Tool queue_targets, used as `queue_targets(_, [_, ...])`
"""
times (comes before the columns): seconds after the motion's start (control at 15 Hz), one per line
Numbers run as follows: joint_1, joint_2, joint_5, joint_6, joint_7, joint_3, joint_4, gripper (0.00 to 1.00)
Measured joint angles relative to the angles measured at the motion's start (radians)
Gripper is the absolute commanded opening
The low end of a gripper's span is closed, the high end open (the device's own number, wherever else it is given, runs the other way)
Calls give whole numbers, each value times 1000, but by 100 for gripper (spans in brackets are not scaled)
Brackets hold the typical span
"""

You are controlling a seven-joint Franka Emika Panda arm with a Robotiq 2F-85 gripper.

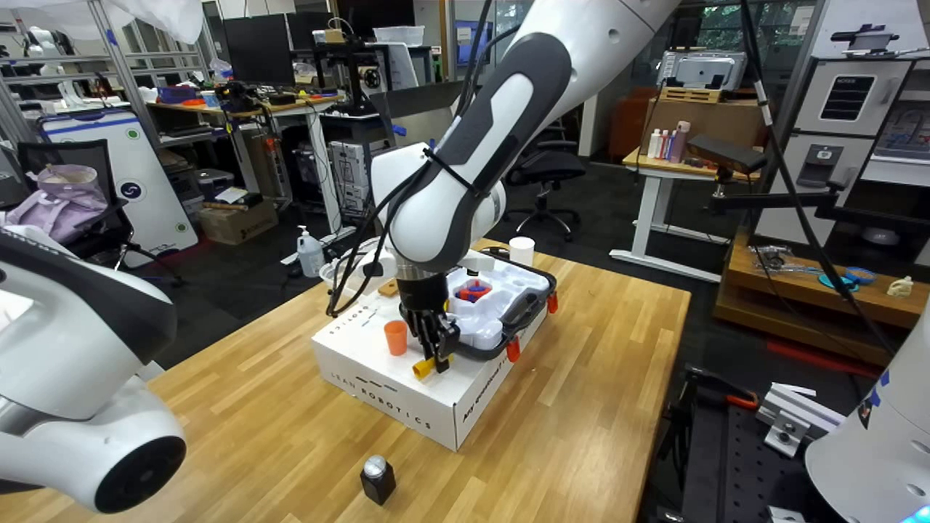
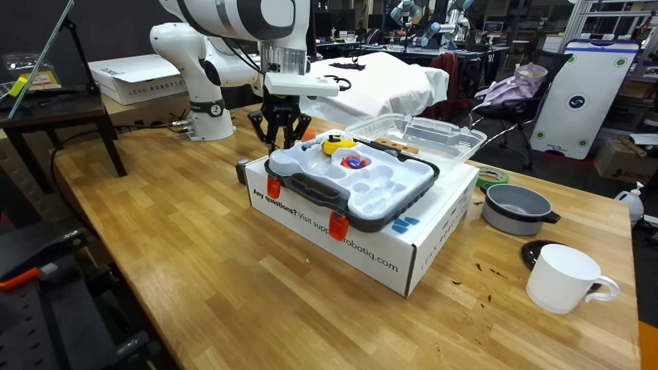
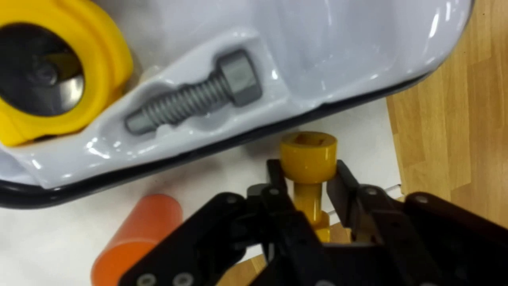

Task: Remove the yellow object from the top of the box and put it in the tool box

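In an exterior view an orange cup (image 1: 396, 338) stands left on the white Lean Robotics carton (image 1: 349, 370); right of it, by the near edge, is the yellow bolt-like piece (image 1: 423, 368). The gripper (image 3: 309, 169) straddles its head, a finger close on each side; whether they press, I cannot tell. The piece looks like light, stiff, slick plastic; the narrow shank should slip less in a hold than the round head. Farther right lies the open tool box (image 1: 527, 312).

Bright tabletop (image 2: 216, 252), daylight at window (image 1: 723, 33), glare specks on tool box (image 3: 337, 55)
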Motion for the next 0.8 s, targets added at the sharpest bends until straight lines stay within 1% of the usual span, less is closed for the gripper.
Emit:
queue_targets(0.47, [-3,-86,18,-3,44,-1,5,8])
queue_targets(0.8, [-3,-150,-17,-3,44,-22,-8,8])
